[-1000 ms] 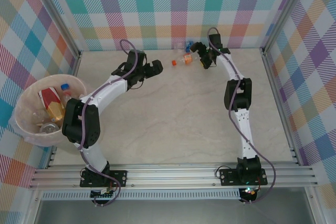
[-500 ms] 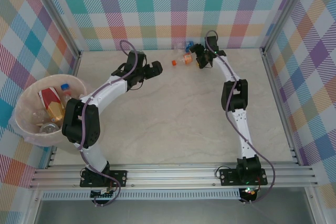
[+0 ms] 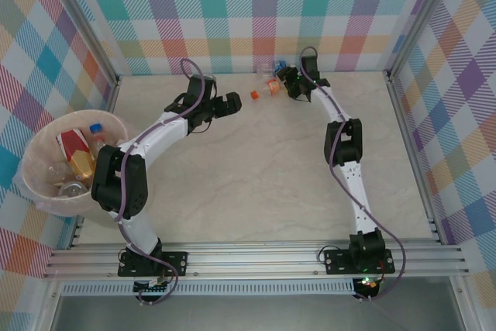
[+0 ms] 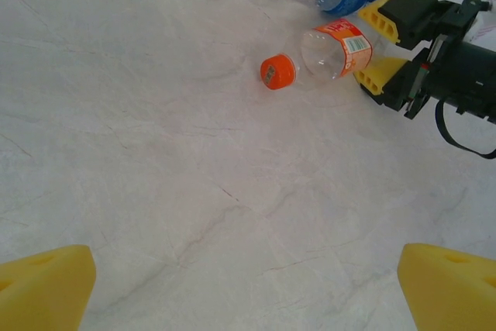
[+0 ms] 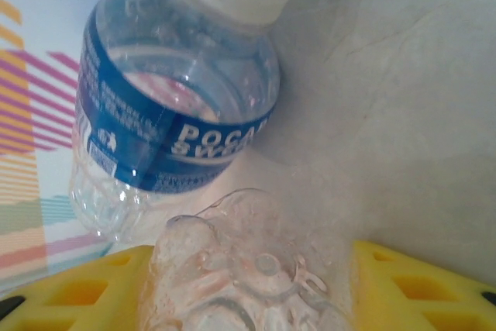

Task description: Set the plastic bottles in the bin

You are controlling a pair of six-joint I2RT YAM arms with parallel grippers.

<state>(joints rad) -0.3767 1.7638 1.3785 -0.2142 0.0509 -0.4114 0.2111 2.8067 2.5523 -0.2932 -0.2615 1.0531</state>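
**Right gripper (image 3: pixel 284 83) clamped on the orange-capped bottle (image 3: pixel 267 89) at the far edge of the table (image 3: pixel 256 176)**

Top view: the right arm reaches to the far side of the table, close to the checked back wall (image 3: pixel 256 13). Its gripper grips the base end of the orange-capped bottle. The bottle lies on its side with the cap pointing left, toward the left arm.

Right wrist view: the 2 yellow pads (image 5: pixel 77 292) sit on either side of the bottle's clear, moulded base, closed against it.

A blue-labelled bottle (image 5: pixel 170 129) with a white cap lies on its side just beyond the held one, next to the wall. Whether the 2 bottles touch cannot be told.

The left gripper (image 3: pixel 226 102) is over the left part of the table's far half, apart from both bottles. Left wrist view: its 2 yellow fingers (image 4: pixel 46 288) stand wide apart with only bare table between them. The orange-capped bottle is ahead, at the top of that view.

The pale pink bin (image 3: pixel 27 162) stands at the table's left edge, beside the left arm's elbow. It holds several bottles (image 3: pixel 77 153), among them 1 with a blue cap, and a red-and-yellow packet.
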